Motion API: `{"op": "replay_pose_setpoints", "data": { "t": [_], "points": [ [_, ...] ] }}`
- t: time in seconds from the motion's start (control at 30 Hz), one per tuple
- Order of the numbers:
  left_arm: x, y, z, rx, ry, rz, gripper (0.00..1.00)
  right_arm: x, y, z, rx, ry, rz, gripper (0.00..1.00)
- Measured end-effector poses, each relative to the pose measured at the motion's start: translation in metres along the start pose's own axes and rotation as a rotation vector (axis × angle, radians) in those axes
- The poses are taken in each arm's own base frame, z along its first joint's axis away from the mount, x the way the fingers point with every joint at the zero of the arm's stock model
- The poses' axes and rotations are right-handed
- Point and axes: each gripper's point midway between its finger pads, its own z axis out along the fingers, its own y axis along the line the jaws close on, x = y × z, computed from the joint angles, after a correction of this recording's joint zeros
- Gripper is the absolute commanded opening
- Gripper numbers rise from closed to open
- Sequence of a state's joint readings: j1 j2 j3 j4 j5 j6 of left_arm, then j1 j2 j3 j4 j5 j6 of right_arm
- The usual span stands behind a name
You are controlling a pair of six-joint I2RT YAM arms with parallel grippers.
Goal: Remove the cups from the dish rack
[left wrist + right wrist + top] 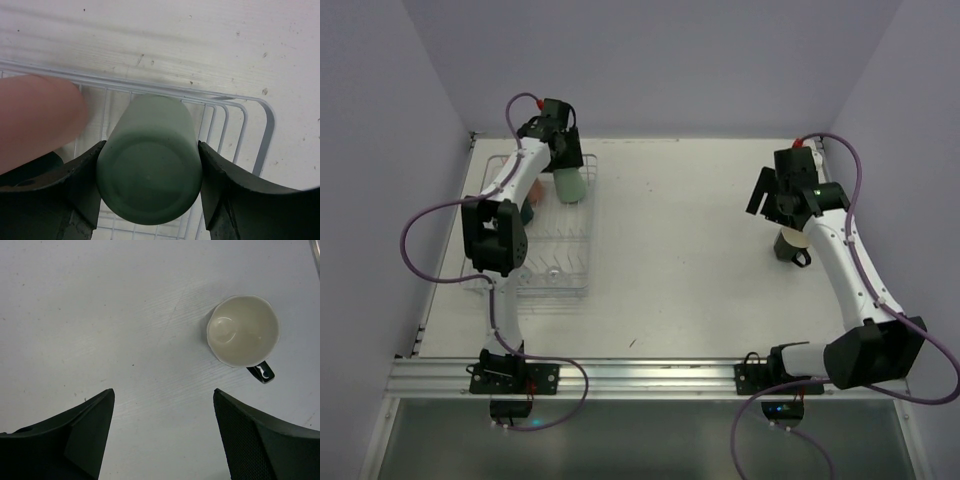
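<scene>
With your left hand (150, 167) gripping the mint-green cup (150, 185), lift straight up before crossing the dish rack (267, 125) rim ahead.

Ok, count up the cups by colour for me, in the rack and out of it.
Mint-green cup: 1
Salmon-pink cup: 1
Dark teal cup: 1, mostly hidden
Black mug: 1
Total: 4
</scene>
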State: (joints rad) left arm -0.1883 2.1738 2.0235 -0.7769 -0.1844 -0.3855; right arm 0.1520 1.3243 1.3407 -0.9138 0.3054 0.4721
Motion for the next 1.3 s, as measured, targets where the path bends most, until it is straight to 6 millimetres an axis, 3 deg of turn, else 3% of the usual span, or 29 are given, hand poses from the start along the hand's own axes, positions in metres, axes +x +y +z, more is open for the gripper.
{"op": "replay_pose_setpoints", "data": {
  "t": [0.27,0.4,0.53,0.67,0.73,0.8,0.87,1.1,1.2,1.3],
  "points": [
    [-0.002,-0.002,-0.004,0.040,0.007,-0.007,0.00,0.000,0.029,-0.010,-0.108,0.001,-0.029,0.80],
    [-0.015,-0.002,-0.030,0.054,-0.035,-0.015,0.00,-0.003,0.061,-0.015,-0.246,-0.002,-0.033,0.80],
    [-0.038,-0.003,-0.100,0.136,-0.162,-0.038,0.00,-0.002,0.106,-0.018,-0.453,0.034,-0.022,0.80],
    [-0.044,-0.019,-0.193,0.366,-0.318,-0.060,0.00,0.005,0.156,-0.022,-0.703,0.124,0.008,0.78],
    [-0.041,-0.034,-0.230,0.520,-0.393,-0.065,0.00,0.009,0.179,-0.027,-0.832,0.174,0.037,0.78],
    [-0.024,-0.049,-0.250,0.668,-0.412,-0.060,0.00,0.015,0.199,-0.032,-0.961,0.232,0.079,0.78],
    [0.002,-0.061,-0.253,0.803,-0.400,-0.054,0.00,0.022,0.213,-0.038,-1.076,0.295,0.129,0.77],
    [0.090,-0.081,-0.220,1.047,-0.265,-0.076,0.00,0.033,0.234,-0.064,-1.346,0.512,0.327,0.74],
    [0.104,-0.093,-0.232,1.122,-0.276,-0.029,0.00,0.038,0.233,-0.073,-1.410,0.610,0.404,0.73],
    [0.105,-0.112,-0.262,1.215,-0.348,0.049,0.00,0.046,0.232,-0.073,-1.421,0.703,0.460,0.73]
  ]
}}
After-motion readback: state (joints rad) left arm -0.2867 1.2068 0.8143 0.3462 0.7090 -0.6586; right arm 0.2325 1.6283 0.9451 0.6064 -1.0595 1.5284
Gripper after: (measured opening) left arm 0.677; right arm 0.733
